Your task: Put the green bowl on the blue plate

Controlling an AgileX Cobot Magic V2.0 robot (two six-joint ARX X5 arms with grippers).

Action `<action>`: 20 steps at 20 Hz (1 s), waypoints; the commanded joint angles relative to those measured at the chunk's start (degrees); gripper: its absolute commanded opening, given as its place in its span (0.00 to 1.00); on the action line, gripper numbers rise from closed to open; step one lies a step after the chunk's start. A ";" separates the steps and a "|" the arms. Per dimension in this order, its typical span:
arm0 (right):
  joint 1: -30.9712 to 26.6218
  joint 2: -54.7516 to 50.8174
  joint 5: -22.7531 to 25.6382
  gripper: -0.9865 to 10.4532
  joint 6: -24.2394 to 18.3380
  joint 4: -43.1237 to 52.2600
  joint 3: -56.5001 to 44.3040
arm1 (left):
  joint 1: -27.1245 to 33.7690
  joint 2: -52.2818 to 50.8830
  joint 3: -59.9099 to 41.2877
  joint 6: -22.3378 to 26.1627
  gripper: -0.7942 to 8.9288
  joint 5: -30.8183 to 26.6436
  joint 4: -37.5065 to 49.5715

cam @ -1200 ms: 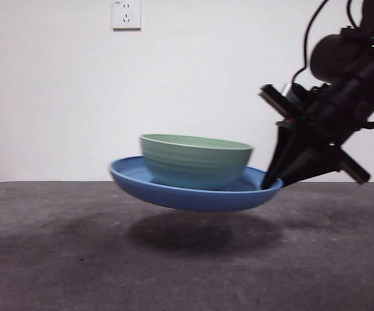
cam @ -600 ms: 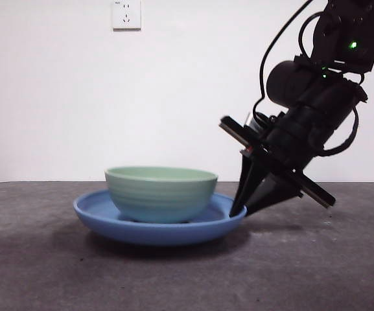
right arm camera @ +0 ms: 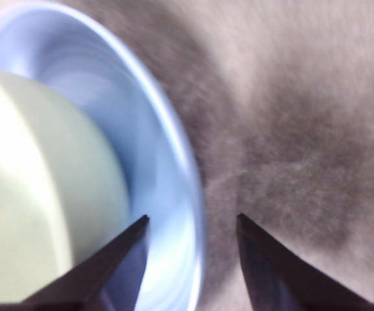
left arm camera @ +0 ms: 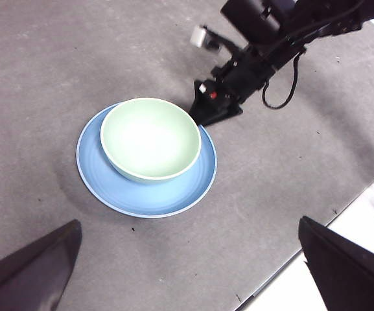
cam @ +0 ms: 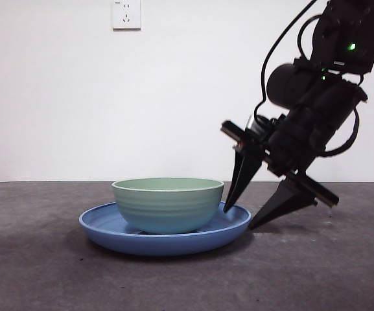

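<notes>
Right fingers [cam: 248, 212] straddle blue plate [cam: 112, 234] rim (parted); green bowl [cam: 167, 206] inside.

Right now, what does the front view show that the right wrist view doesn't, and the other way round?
Only the front view shows the wall socket, the whole green bowl sitting in the blue plate on the table, and the right gripper from the side, jaws open. Only the right wrist view shows close up the plate's rim lying between those jaws. Both show bowl, plate and table.

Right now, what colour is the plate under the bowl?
Glossy medium blue plate, clearest in the left wrist view.
</notes>
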 commanded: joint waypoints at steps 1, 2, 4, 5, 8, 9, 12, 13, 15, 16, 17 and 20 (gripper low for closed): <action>-0.57 -2.99 3.19 0.29 -1.57 -2.05 2.10 | -0.26 0.33 0.35 0.15 0.69 0.15 0.26; -0.98 -5.11 4.35 0.29 -2.45 -4.00 2.40 | -0.26 0.33 0.35 0.15 0.69 0.15 0.17; -1.68 -9.70 4.85 0.28 -4.44 -7.78 2.43 | -0.26 0.33 0.35 0.15 0.69 0.15 -0.20; -1.77 -11.98 5.60 0.28 -5.49 -10.10 2.40 | -0.26 0.33 0.35 0.15 0.69 0.15 -0.46; -1.42 -19.98 6.45 0.28 -9.88 -18.82 2.40 | -0.26 0.33 0.35 0.15 0.69 0.15 -0.59; -0.92 -22.34 6.86 0.28 -11.19 -21.31 2.40 | -0.26 0.33 0.35 0.15 0.69 0.15 -0.63; 1.01 -30.69 7.82 0.29 -14.19 -29.00 2.40 | -0.26 0.33 0.35 0.11 0.69 0.15 -0.66; 1.64 -33.18 8.90 0.29 -14.56 -30.91 2.40 | -0.26 0.33 0.35 0.09 0.69 0.15 -0.68; 2.69 -38.86 10.03 0.29 -15.34 -34.47 2.40 | -0.26 0.33 0.35 0.11 0.69 0.15 -0.63; 2.99 -41.55 10.14 0.29 -15.61 -35.95 2.40 | -0.26 0.33 0.35 0.11 0.69 0.15 -0.66; 3.06 -44.15 10.47 0.33 -15.65 -37.33 2.40 | -0.26 0.33 0.35 0.09 0.69 0.15 -0.66; 3.06 -50.80 10.47 0.62 -15.76 -41.11 2.40 | -0.26 0.33 0.35 0.09 0.69 0.15 -0.63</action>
